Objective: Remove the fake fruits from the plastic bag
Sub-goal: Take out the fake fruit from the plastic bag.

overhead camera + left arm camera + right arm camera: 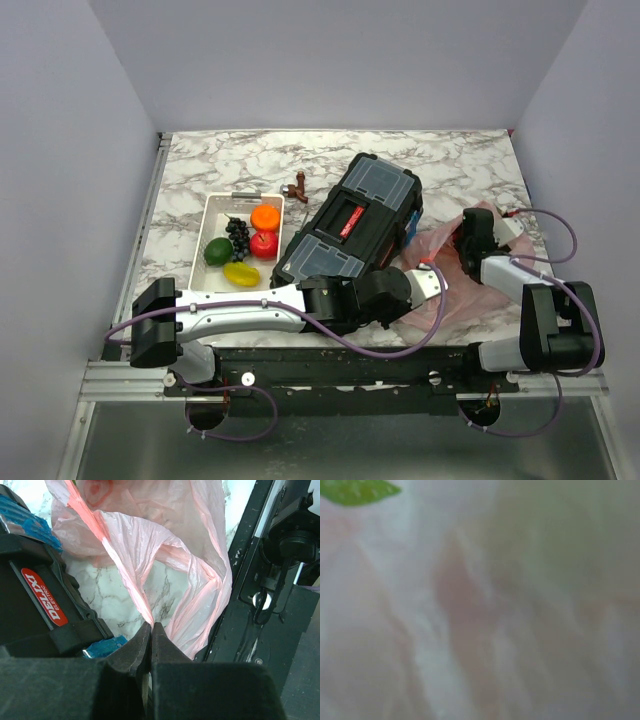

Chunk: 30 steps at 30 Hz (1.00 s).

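Note:
The pink translucent plastic bag (pixel 445 265) lies crumpled at the table's right, beside the toolbox. My left gripper (pixel 151 626) is shut on a twisted strand of the bag (pixel 165 545), near its edge (pixel 437 283). My right gripper (pixel 467 247) is pushed into the bag from the right, and its wrist view shows only blurred pink film with a green leaf-like patch (pixel 355 490). A reddish rounded shape (pixel 97 489) shows through the film. Several fake fruits lie in the white tray (pixel 211 210): an orange (pixel 265 217), a red apple (pixel 264 244), a green fruit (pixel 218 251), dark grapes (pixel 238 232).
A black toolbox (pixel 350 230) lies diagonally in the middle, touching the bag and close to my left arm. A yellow fruit (pixel 241 273) is also in the tray. A small brown figure (pixel 296 188) stands behind the tray. The black rail (pixel 250 605) runs along the near edge.

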### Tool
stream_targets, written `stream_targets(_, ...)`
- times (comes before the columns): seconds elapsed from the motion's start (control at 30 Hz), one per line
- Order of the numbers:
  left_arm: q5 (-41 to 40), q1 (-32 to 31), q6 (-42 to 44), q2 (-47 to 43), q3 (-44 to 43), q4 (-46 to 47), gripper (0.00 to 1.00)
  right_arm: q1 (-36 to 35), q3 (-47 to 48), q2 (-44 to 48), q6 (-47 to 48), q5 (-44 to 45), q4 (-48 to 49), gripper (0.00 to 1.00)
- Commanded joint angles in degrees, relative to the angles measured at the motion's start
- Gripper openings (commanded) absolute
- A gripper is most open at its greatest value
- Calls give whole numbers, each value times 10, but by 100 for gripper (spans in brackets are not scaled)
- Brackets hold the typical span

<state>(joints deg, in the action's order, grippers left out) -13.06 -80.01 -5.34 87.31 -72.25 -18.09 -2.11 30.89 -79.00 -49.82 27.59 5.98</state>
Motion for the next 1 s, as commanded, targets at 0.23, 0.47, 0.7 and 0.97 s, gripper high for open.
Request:
stream_targets(0.23, 0, -8, 5, 7, -5, 1, 0, 6, 23, -3, 34, 19, 22, 75)
stream_targets(0.47, -1, -9, 6, 9, -6, 0, 0, 6, 22, 2, 55, 11, 27, 53)
stream_targets(0.7, -2, -10, 4, 12, -9, 1, 0, 7, 16, 21, 70, -45, 21, 33)
stream_targets(0.97, -12, -10, 0, 7, -11, -2, 0, 7, -6, 116, 48, -119, -76, 19)
